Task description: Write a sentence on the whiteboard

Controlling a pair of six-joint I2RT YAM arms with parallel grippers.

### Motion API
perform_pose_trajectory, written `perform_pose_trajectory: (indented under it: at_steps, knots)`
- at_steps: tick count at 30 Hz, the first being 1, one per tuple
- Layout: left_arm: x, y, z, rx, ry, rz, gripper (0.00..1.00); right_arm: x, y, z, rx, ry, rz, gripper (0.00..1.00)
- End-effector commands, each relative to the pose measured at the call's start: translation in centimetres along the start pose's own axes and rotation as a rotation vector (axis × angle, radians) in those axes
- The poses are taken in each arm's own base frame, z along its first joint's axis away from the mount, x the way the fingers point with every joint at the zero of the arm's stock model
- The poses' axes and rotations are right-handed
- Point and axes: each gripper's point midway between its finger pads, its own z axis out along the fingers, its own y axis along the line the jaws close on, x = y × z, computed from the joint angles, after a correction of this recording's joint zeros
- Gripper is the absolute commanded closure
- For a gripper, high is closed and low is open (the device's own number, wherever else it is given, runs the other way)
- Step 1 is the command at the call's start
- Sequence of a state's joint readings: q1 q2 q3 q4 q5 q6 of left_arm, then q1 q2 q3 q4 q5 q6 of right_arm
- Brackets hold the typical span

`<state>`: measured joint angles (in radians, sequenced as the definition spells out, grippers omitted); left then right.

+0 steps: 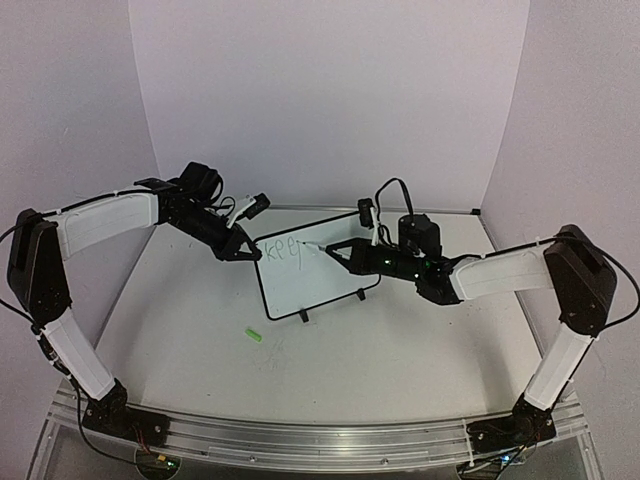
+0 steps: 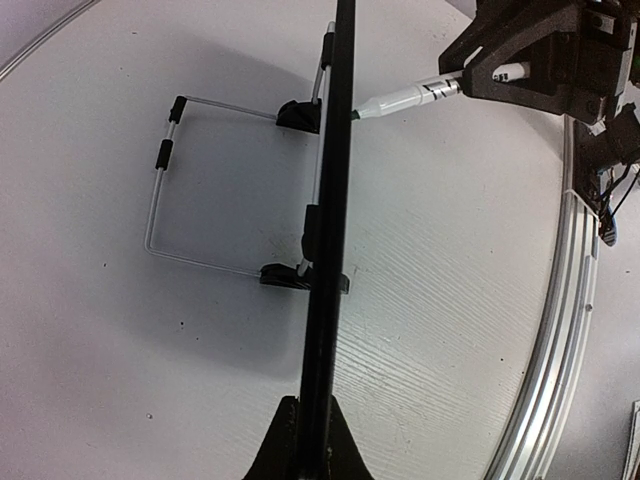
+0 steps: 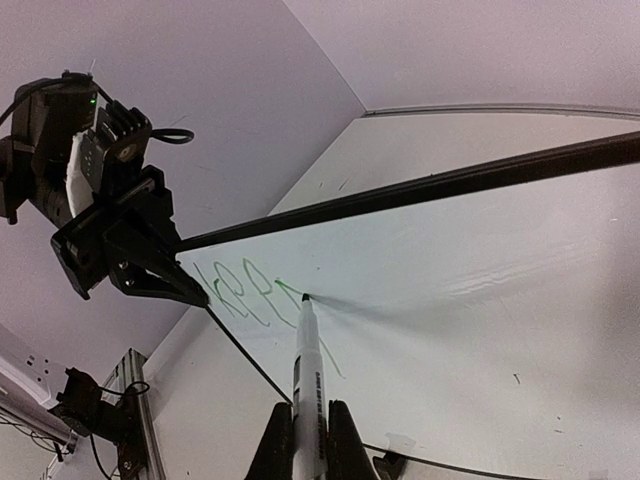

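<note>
The whiteboard [image 1: 320, 275] stands tilted on its two black feet at mid-table. The sentence [image 1: 281, 249] is a few thin green letters at its top left, reading about "kee" plus a partial stroke. My left gripper [image 1: 248, 254] is shut on the board's top-left frame; in the left wrist view the frame [image 2: 330, 230] runs edge-on between the jaws of that gripper [image 2: 308, 445]. My right gripper [image 1: 342, 251] is shut on a white marker [image 3: 307, 370], held between the jaws of that gripper [image 3: 305, 445]. The marker tip touches the board [image 3: 480, 290] just right of the letters [image 3: 245, 292].
A small green marker cap [image 1: 254, 335] lies on the table in front of the board's left side. A wire stand [image 2: 165, 190] juts out behind the board. Purple walls close the back and sides. A metal rail [image 1: 320, 435] runs along the near edge.
</note>
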<state>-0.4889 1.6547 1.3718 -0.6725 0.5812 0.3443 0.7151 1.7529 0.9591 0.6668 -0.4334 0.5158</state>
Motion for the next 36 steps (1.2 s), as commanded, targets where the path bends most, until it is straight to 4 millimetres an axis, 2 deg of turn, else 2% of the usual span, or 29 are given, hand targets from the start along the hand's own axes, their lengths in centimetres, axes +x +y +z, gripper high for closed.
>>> perform_pose_trajectory:
  at_steps: [1,11,21,28,32,36]
  knots:
    - [0.7,1.2,0.2,-0.054,0.046,0.021,1.0,-1.9,0.2,-0.4,0.01,-0.065,-0.027,1.0]
    - [0.8,1.2,0.2,-0.055,0.048,0.021,1.0,0.8,-0.2,1.0,-0.037,0.035,0.009,1.0]
    - [0.8,1.2,0.2,-0.054,0.048,0.021,1.0,0.6,-0.2,1.3,-0.036,0.031,0.004,1.0]
    - [0.8,1.2,0.1,-0.057,0.048,0.022,1.0,-0.6,1.4,0.0,-0.071,0.007,-0.015,1.0]
    - [0.8,1.2,0.1,-0.056,0.048,0.022,1.0,-1.7,2.7,-1.6,-0.087,-0.022,-0.027,1.0]
    - [0.8,1.2,0.1,-0.055,0.048,0.021,1.0,-2.2,3.2,-3.0,-0.074,-0.037,-0.035,1.0]
